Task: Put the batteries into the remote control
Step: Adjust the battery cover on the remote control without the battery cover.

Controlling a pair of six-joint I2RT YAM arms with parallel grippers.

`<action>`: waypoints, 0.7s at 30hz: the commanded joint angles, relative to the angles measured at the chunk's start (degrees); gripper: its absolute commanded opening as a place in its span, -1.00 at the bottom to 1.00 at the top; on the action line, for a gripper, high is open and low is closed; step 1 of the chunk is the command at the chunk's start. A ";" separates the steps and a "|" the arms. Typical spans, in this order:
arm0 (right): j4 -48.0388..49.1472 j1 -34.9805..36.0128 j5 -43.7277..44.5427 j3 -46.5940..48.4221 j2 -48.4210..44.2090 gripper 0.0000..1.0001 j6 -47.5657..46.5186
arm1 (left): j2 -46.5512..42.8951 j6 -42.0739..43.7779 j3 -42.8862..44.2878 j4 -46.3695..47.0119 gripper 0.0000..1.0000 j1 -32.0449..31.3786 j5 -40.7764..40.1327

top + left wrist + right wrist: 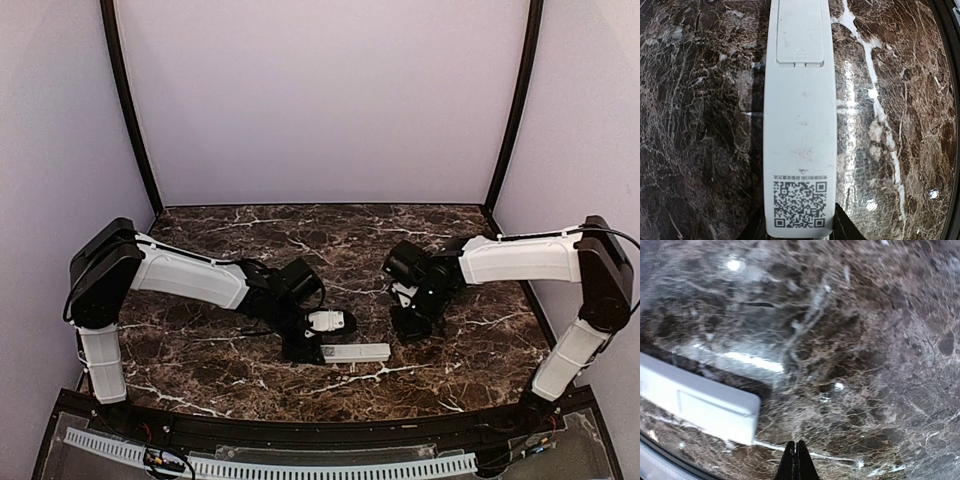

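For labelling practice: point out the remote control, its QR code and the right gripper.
remote control (799, 135): left wrist view, plain back.
QR code (800, 204): left wrist view, centre.
right gripper (795, 446): right wrist view, fingertips.

Left gripper (799, 229) clamping, right gripper (796, 460) fully closed

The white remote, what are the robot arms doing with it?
The left gripper is clamped on one end of the remote control, which faces back-up over the marble table. Its battery cover looks shut in place. The right gripper is closed, holds nothing, and is near the remote's other end. No batteries are in view, so whether they are already inside can't be told.
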 commanded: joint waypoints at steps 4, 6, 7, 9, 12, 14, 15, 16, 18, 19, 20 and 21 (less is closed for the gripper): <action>12.60 0.15 -12.75 -1.49 -5.14 -1.00 -2.29 | 1.72 0.77 -0.06 -3.40 -0.29 -0.65 0.05; 14.24 0.16 -14.64 -1.70 -4.19 -1.00 -1.99 | 1.72 0.82 -0.02 -3.46 -0.29 -0.72 0.03; 14.89 0.15 -15.04 -1.68 -3.66 -1.00 -1.94 | 1.72 0.81 -0.01 -3.49 -0.29 -0.72 0.07; 16.39 0.15 -16.00 -1.56 -2.63 -1.00 -1.94 | 1.76 0.79 0.02 -3.51 -0.29 -0.79 -0.01; 18.49 0.15 -17.93 -1.40 -0.77 -1.00 -2.01 | 1.79 0.72 0.02 -3.49 -0.29 -0.76 -0.01; 19.16 0.15 -18.80 -1.28 0.38 -1.00 -2.03 | 1.78 0.68 0.02 -3.44 -0.30 -0.73 -0.14; 19.51 0.15 -19.08 -1.44 0.68 -1.00 -2.07 | 1.80 0.66 -0.02 -3.49 -0.29 -0.77 -0.20; 19.85 0.15 -19.42 -1.70 0.99 -1.00 -2.07 | 1.80 0.64 -0.06 -3.50 -0.29 -0.79 -0.23; 20.59 0.15 -19.73 -2.53 1.52 -1.00 -1.85 | 1.84 0.64 -0.06 -3.51 -0.30 -0.72 -0.33; 20.63 0.14 -19.60 -3.03 1.92 -1.00 -1.73 | 1.88 0.70 -0.07 -3.51 -0.29 -0.75 -0.34; 20.66 0.14 -19.26 -3.48 2.39 -1.00 -1.68 | 1.84 0.71 -0.04 -3.47 -0.29 -0.73 -0.35; 20.66 0.15 -19.05 -4.06 3.01 -1.00 -1.52 | 1.84 0.72 -0.06 -3.50 -0.29 -0.73 -0.31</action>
